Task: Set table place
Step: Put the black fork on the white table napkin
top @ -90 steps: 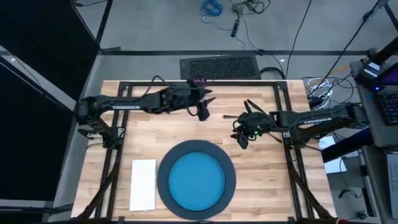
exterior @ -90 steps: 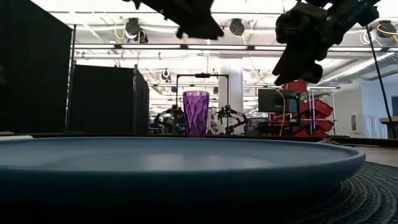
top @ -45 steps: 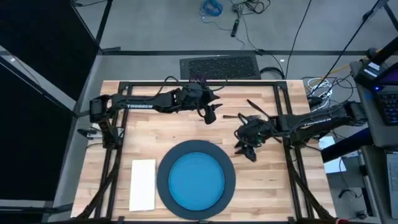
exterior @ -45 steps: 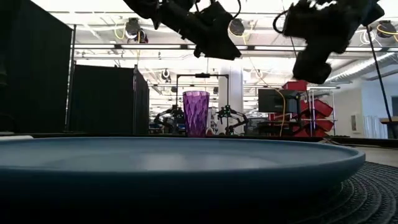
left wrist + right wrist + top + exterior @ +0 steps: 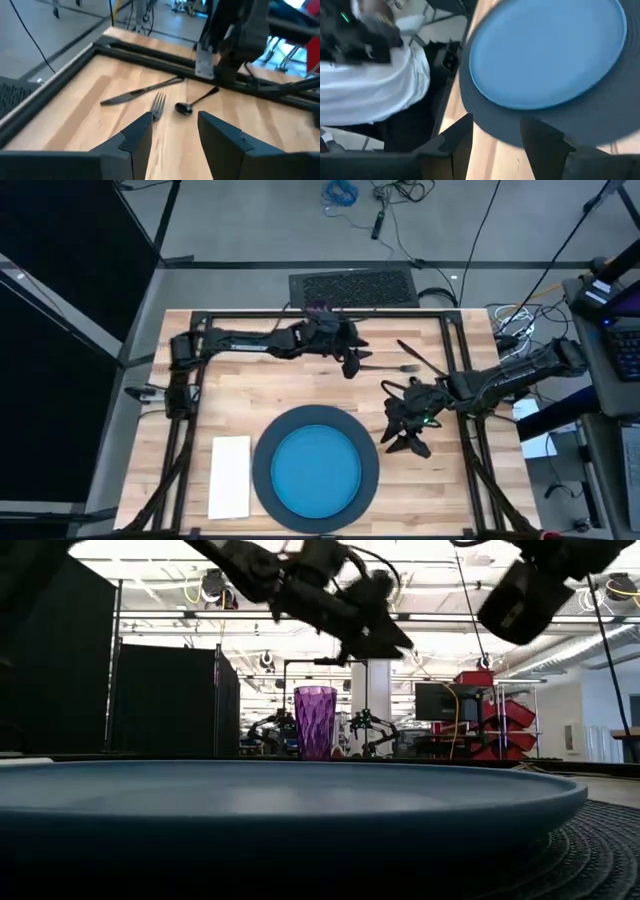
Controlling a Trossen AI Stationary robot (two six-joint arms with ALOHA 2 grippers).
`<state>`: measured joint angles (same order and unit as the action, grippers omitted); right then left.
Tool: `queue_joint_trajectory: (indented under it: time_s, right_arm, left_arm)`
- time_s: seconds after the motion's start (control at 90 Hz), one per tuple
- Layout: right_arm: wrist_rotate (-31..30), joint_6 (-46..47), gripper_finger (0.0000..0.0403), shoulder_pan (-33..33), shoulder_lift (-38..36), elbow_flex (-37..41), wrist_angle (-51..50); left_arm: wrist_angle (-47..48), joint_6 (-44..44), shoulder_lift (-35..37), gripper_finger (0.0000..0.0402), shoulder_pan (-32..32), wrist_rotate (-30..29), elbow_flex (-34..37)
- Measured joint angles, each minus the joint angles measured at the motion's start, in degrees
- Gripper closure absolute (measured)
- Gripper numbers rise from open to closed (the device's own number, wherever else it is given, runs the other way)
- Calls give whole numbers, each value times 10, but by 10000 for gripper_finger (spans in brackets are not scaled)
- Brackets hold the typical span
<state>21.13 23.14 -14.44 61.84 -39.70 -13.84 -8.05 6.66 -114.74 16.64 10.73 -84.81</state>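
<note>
The left gripper (image 5: 352, 366) hangs above the far half of the table (image 5: 200, 405), its two dark fingers (image 5: 137, 137) spread apart with nothing between them. Just ahead of it on the wood lie the fork (image 5: 158, 106), the knife (image 5: 141, 91) and the spoon (image 5: 196, 100), close together, the fork's handle nearest the fingers and the spoon's bowl just beside the tines. From above, the fork (image 5: 388, 367) shows as a thin line right of that gripper. The purple cup (image 5: 315, 722) stands upright at the far edge of the table, behind the left arm.

The right gripper (image 5: 405, 442) sits off to the right of the charger (image 5: 266, 475), raised above the wood, its fingers (image 5: 455, 137) also parted and empty; its wrist camera looks over the rim of the charger (image 5: 475, 115) and the blue plate (image 5: 547, 52), with a person in a white top (image 5: 370, 87) beyond the table edge.

The dark grey charger lies at the near middle of the table with the blue plate (image 5: 316, 471) centred on it. The white napkin (image 5: 231, 477) lies flat just left of the charger, apart from it
</note>
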Motion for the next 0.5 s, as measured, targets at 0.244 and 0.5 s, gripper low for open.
queue_joint_trajectory:
  time_s: [0.244, 0.5]
  right_arm:
    - [2, -1, 255, 0, 0, 0, -9]
    - [2, -6, 255, 1, 0, 0, -10]
  left_arm:
    - [36, 0, -106, 259, 0, 15, -131]
    - [153, -33, -215, 259, -3, 15, -287]
